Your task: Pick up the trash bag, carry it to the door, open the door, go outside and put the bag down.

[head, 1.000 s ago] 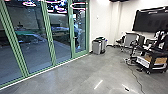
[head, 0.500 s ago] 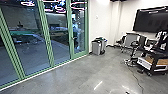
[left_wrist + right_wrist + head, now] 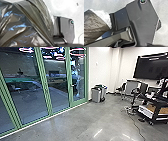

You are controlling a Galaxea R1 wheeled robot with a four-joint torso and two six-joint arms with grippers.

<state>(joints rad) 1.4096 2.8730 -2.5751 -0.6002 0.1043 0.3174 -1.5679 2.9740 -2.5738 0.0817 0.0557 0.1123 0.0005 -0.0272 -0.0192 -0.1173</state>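
Trash bag (image 3: 25, 25): dark, shiny and creased, close by my left gripper – also near my right gripper, with something white and crumpled just beside it.
Grippers: whether either is apart, together or clamped on the bag, I cannot tell.
Door (image 3: 78, 89): green-framed glass, well ahead of my grippers, towards the left.
Bins (image 3: 96, 95): grey, ahead of my grippers, near the door.
Cart (image 3: 145, 111): ahead of my right gripper, off to its right – black, with boxes aboard.
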